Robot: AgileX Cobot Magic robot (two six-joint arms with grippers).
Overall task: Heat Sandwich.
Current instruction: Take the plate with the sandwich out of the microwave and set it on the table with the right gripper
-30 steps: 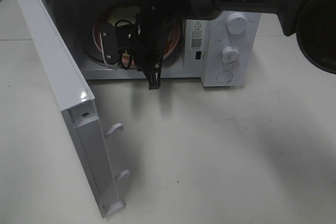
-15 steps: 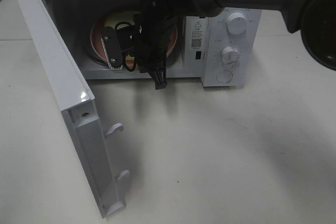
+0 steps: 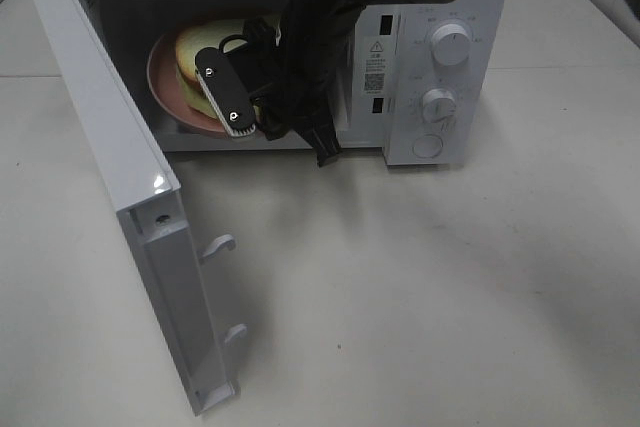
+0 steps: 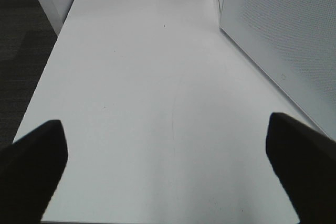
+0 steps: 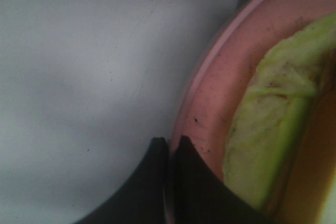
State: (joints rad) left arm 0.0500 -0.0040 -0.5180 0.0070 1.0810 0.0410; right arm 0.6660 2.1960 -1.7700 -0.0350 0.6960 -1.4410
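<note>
The sandwich point(image 3: 188, 47), white bread with pale green filling point(image 5: 273, 129), lies on a round pink plate point(image 3: 160, 82) inside the open microwave point(image 3: 420, 147). My right gripper point(image 3: 240, 125) reaches into the cavity and is shut on the plate's rim point(image 5: 194, 114); the wrist view shows its two dark fingertips point(image 5: 184, 153) pressed together at the rim's edge. The right arm hides much of the plate and sandwich. Away from the microwave cavity, my left gripper point(image 4: 168, 171) hangs open over the bare white table, nothing between its fingers; the high view does not show it.
The microwave's door point(image 3: 110, 147) stands swung open toward the front left, with two latch hooks point(image 3: 220, 245) sticking out. Two dials point(image 3: 450, 47) and a button sit on the panel at right. A perforated white panel point(image 4: 283, 30) stands beside the left gripper.
The plate has shifted to the left inside the cavity with the right gripper on its rim, and the sandwich has come into view. The right arm's wrist has moved right.
</note>
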